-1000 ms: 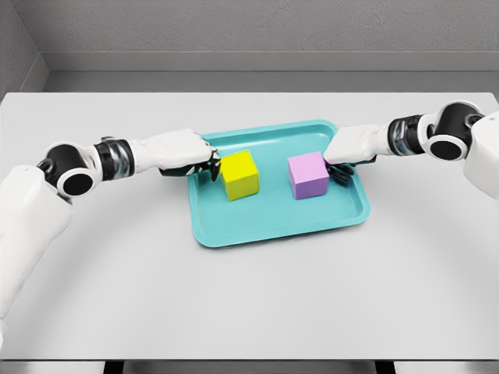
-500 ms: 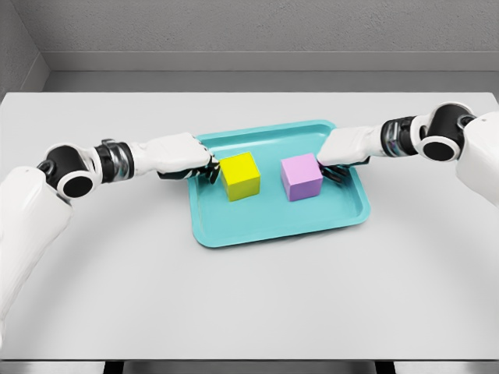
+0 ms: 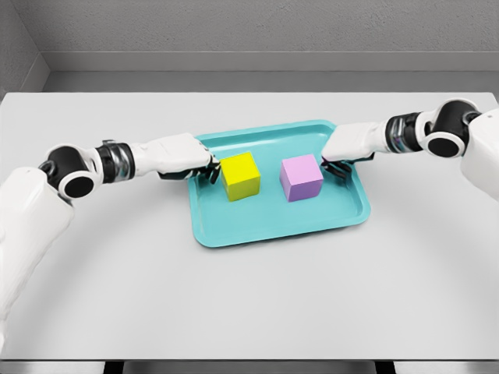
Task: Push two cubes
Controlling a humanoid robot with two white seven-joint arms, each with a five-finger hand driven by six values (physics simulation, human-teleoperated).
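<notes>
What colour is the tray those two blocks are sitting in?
Teal, a blue-green. The tray shows plainly in the head view, the only one here.

Purple cube shoved inward, right hand now backing off

The square purple cube (image 3: 301,177) has slid left across the teal plastic tray (image 3: 257,227) from where it sat a second ago, narrowing the gap to the yellow cube (image 3: 239,175). The white right hand (image 3: 345,149) has pulled back toward the tray's right rim, its fingertips (image 3: 337,166) now just clear of the purple cube.

two cubes (image 3: 240,176), one tray (image 3: 273,220), two robot hands (image 3: 184,156)
</notes>
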